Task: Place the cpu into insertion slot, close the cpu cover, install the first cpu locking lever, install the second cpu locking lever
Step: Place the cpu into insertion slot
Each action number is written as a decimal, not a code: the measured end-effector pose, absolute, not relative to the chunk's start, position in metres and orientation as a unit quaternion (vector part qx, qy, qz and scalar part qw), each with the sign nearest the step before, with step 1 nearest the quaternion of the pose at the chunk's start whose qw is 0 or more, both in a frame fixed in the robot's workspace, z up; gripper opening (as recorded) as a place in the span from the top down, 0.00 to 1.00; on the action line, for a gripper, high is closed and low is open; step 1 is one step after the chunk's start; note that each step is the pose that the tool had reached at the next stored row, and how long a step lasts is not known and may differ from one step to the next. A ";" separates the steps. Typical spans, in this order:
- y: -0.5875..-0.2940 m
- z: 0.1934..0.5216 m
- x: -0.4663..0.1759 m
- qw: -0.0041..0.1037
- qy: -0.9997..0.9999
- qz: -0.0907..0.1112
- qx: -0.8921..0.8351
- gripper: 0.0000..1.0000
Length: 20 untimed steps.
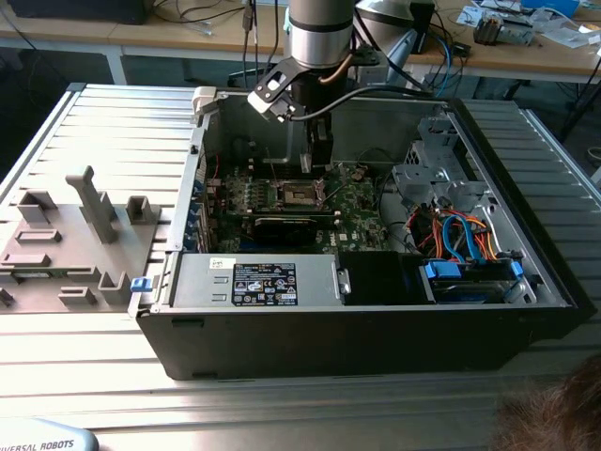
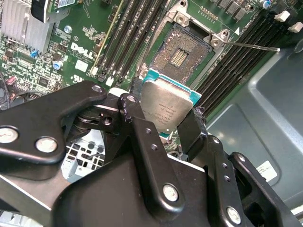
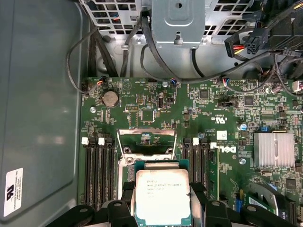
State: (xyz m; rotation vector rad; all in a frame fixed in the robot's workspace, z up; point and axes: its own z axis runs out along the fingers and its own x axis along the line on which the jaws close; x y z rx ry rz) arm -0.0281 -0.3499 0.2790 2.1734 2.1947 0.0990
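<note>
An open black computer case [image 1: 357,329] holds a green motherboard [image 3: 227,99] and heatsink [image 3: 273,150].

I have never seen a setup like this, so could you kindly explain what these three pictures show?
The exterior view shows a robot arm reaching down into an open computer case that lies on a ribbed metal table; a grey holder tray sits at the exterior view's left. The other two pictures come from cameras riding near the arm's wrist, looking along its gripper. In both wrist views its black jaws clamp the cpu, a small silver square chip, by two opposite edges. It hangs above the green motherboard, close to the insertion slot, whose contacts lie uncovered. The chip is not yet seated.
</note>
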 end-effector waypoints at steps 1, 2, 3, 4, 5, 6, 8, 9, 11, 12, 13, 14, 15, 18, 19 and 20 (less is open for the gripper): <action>-0.350 0.278 -0.028 0.026 0.710 0.032 0.703 0.46; -0.350 0.278 -0.028 0.026 0.710 0.032 0.703 0.46; -0.350 0.278 -0.028 0.026 0.710 0.032 0.703 0.46; -0.350 0.277 -0.028 0.026 0.710 0.032 0.703 0.46; -0.350 0.277 -0.028 0.026 0.710 0.032 0.703 0.46; -0.350 0.277 -0.028 0.026 0.710 0.032 0.703 0.46; -0.350 0.276 -0.028 0.026 0.710 0.032 0.703 0.46; -0.350 0.275 -0.028 0.026 0.710 0.032 0.703 0.46; -0.350 0.275 -0.028 0.026 0.710 0.032 0.703 0.46; -0.350 0.274 -0.028 0.026 0.710 0.032 0.703 0.46; -0.350 0.274 -0.028 0.026 0.710 0.032 0.703 0.46; -0.350 0.274 -0.028 0.026 0.710 0.032 0.703 0.46; -0.350 0.274 -0.028 0.026 0.710 0.032 0.703 0.46; -0.350 0.273 -0.029 0.026 0.710 0.032 0.703 0.46; -0.350 0.272 -0.029 0.026 0.710 0.032 0.703 0.46; -0.350 0.272 -0.029 0.026 0.710 0.032 0.703 0.46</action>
